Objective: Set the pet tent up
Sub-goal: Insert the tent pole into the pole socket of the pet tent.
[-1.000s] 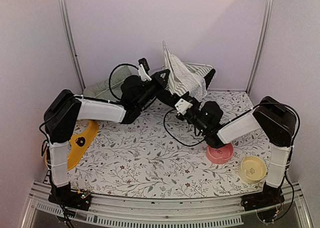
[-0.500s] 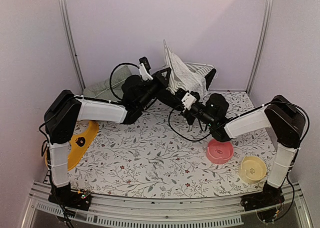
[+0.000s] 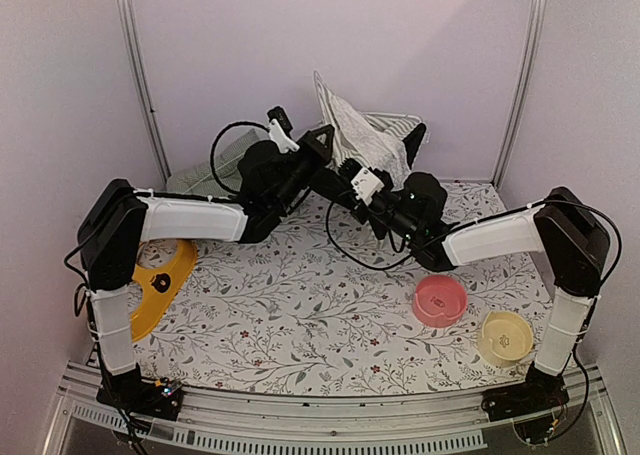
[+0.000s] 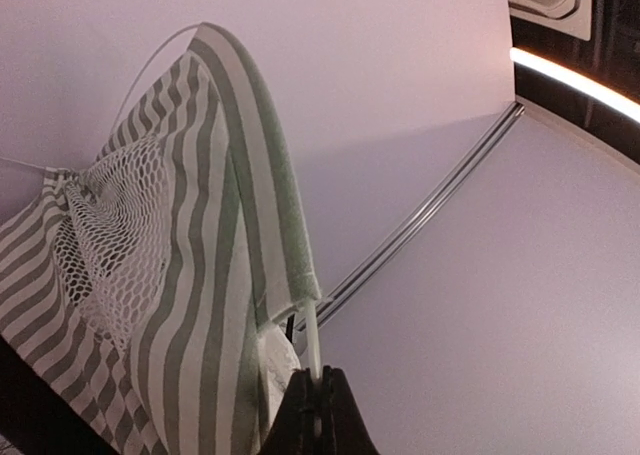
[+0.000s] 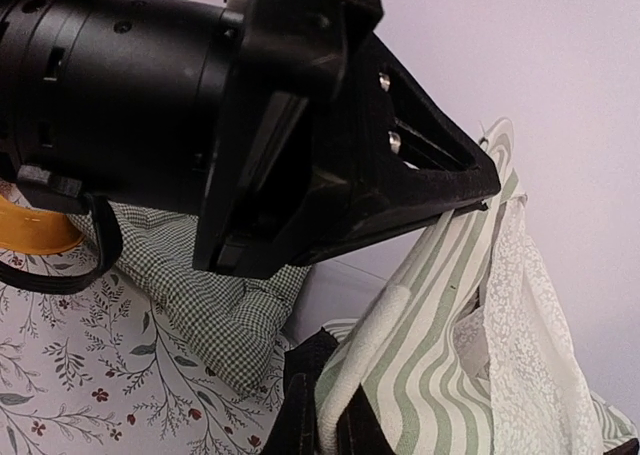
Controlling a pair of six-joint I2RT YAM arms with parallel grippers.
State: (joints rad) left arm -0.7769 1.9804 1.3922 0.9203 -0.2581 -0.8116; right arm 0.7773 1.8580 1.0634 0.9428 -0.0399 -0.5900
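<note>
Fingers of the left gripper (image 4: 318,400) are pressed together on the thin white pole (image 4: 310,340) that emerges from a hem of the green-and-white striped fabric pet tent (image 4: 200,225), with no gap visible between them. The right gripper (image 5: 325,420) is likewise closed, and a fold of the striped fabric appears to be pinched between its dark fingers; how deep that hold goes cannot be confirmed from the wrist view. In the overhead view the pet tent sits at the far back of the floral-patterned table cover (image 3: 300,295), close to the rear wall. It is held up off the surface between the two grippers and hangs as a crumpled bundle with its white mesh panel (image 4: 110,235) slack. The green checked square cushion (image 5: 230,315) lies just below and to the left of it. Assessment: the step in hand is spreading the collapsed shell so that the pole can bow it into shape, and the tent is not yet standing. The next move calls for the two grippers to draw apart while keeping the pole under control. The risk is fabric slipping from the right-hand pinch, or the pole springing free.
</note>
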